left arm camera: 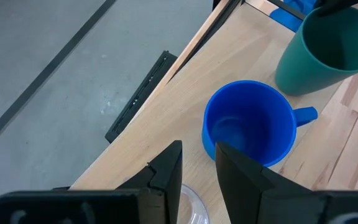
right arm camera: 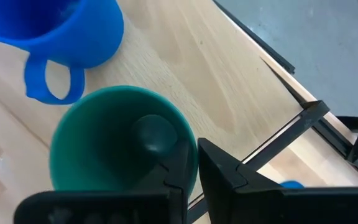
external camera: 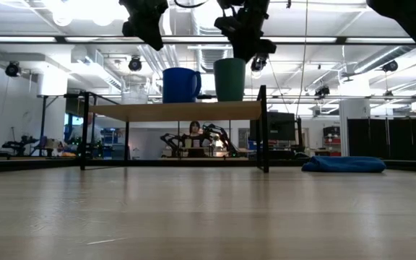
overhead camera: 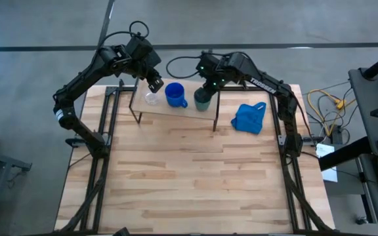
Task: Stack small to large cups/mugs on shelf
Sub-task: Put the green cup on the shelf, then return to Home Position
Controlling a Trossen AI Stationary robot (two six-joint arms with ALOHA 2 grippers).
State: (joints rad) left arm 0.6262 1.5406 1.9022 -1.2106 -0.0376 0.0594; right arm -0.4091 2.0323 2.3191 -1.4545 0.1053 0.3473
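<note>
The light-wood shelf stands on dark legs at the table's far side. On it, left to right, stand a tiny clear glass cup, a blue mug with its handle toward the near edge, and a dark green cup. All three are upright on their bases. My left gripper hovers above the glass cup, its fingers a little apart, and in the low view it hangs well clear of the shelf. My right gripper is shut on the green cup. My right gripper holds the green cup by its rim, on the side away from the blue mug. One finger is inside the cup and the other outside, coming from above and pointing down. The cup stands upright with its base on the shelf.
A crumpled blue cloth lies on the table to the right of the shelf. The plank table stretches bare toward the near edge. Dark frame rails run along both sides. A person sits in the room far behind.
</note>
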